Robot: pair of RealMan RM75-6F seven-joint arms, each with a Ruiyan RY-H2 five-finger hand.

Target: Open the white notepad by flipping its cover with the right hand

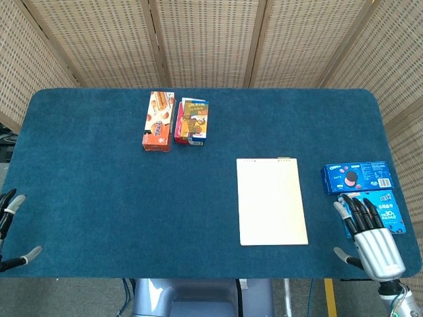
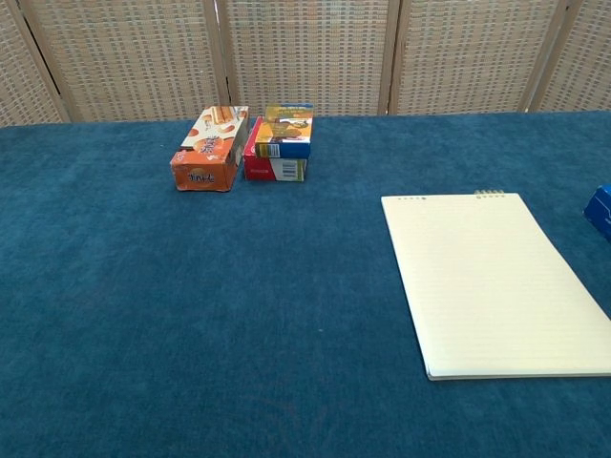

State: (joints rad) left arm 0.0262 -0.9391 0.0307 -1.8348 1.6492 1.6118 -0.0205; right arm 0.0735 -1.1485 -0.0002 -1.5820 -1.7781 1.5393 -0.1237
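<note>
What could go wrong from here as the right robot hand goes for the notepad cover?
1. The right robot hand sits by two blue cookie boxes; sweeping left could knock them.
2. The white notepad lies flat on the blue cloth, so the fingers may push it rather than lift its cover.
3. Its binding is at the far edge; lifting elsewhere may crease pages.

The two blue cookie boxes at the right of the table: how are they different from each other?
The upper blue box shows a dark sandwich cookie; the lower blue box is partly hidden behind the right hand. The upper box lies farther from the front edge. Both lie flat on the blue table, right of the notepad.
</note>
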